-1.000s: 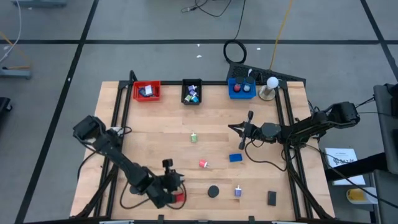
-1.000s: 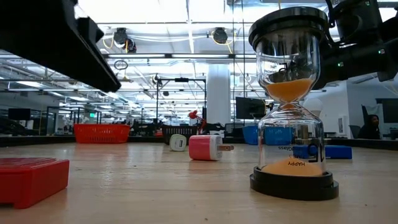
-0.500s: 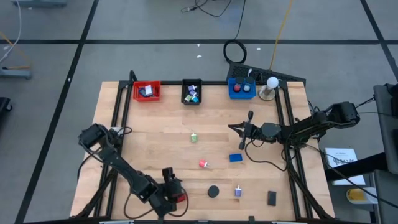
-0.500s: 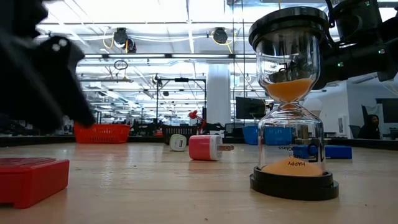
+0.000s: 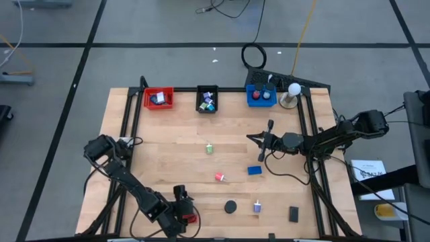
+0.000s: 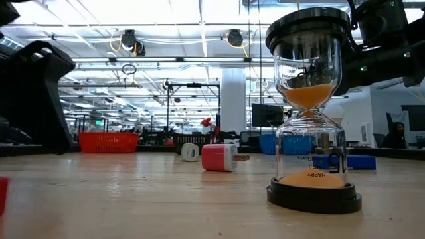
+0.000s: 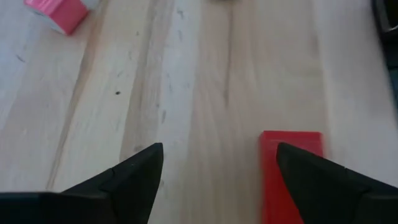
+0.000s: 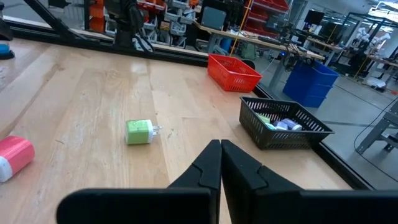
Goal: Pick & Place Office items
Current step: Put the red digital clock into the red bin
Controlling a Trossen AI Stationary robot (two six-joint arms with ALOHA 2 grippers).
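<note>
My left gripper (image 5: 181, 204) stands open at the table's near edge, left of the middle. A flat red block (image 7: 291, 171) lies on the wood beneath and beyond one of its fingers; in the high view the block (image 5: 191, 217) is just right of the gripper. My right gripper (image 5: 259, 139) is shut on nothing, above the table's right half. Loose items lie on the wood: a green plug (image 5: 209, 148), a pink plug (image 5: 220, 177), a blue block (image 5: 254, 171), an hourglass (image 6: 312, 113), a small purple piece (image 5: 257, 206) and a black block (image 5: 293, 214). My left gripper has one finger over part of the red block. I cannot tell whether that finger touches it. The block lies flat on the table.
A red tray (image 5: 158, 99), a black tray (image 5: 207, 99) and a blue tray (image 5: 261, 96) stand along the far edge, with a white ball lamp (image 5: 293, 89) at the far right. Black frame rails run along the table's left and right sides. Bare wood lies between the plugs and the trays.
My left gripper has opened wide and drawn a little toward the table's near edge. The red block has slid toward the table's left and now shows only as a sliver at the low view's left border. My right arm has kept still.
</note>
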